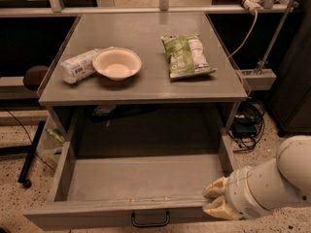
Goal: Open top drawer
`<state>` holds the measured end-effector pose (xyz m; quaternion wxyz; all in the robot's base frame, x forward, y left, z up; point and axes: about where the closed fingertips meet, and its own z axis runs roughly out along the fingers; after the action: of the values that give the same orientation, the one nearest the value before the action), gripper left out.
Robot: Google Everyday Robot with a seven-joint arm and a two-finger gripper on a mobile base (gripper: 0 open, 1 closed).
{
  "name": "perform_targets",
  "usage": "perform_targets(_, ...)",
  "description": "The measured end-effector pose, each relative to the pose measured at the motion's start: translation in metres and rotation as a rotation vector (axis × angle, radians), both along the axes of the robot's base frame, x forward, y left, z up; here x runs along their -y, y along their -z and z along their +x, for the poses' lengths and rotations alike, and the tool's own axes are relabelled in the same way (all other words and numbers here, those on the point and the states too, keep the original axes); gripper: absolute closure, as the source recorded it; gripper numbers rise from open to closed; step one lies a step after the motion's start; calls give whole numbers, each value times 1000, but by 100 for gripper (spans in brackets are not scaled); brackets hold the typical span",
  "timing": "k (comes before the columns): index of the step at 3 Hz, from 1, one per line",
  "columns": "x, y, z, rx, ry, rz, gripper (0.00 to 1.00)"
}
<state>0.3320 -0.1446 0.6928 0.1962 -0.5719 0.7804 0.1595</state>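
Observation:
The top drawer [141, 181] is a wide grey drawer pulled far out from under the grey tabletop, showing a plain empty grey tray. Its front panel runs along the bottom of the view with a small black loop handle [150, 220] at its middle. My gripper [215, 201], with cream-coloured fingers on a white arm, sits at the drawer's front right corner, against the top of the front panel and well right of the handle.
On the tabletop [150, 38] lie a wrapped white packet [77, 66], a cream bowl [117, 63] and a green snack bag [187, 55]. Cables and a dark box [245, 125] lie on the speckled floor to the right. A black stand leg [30, 154] is at left.

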Motion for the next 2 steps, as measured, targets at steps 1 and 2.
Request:
perform_targets(1, 0, -3, -6, 10, -2, 7, 58)
perform_targets(2, -1, -4, -8, 18, -5, 12, 34)
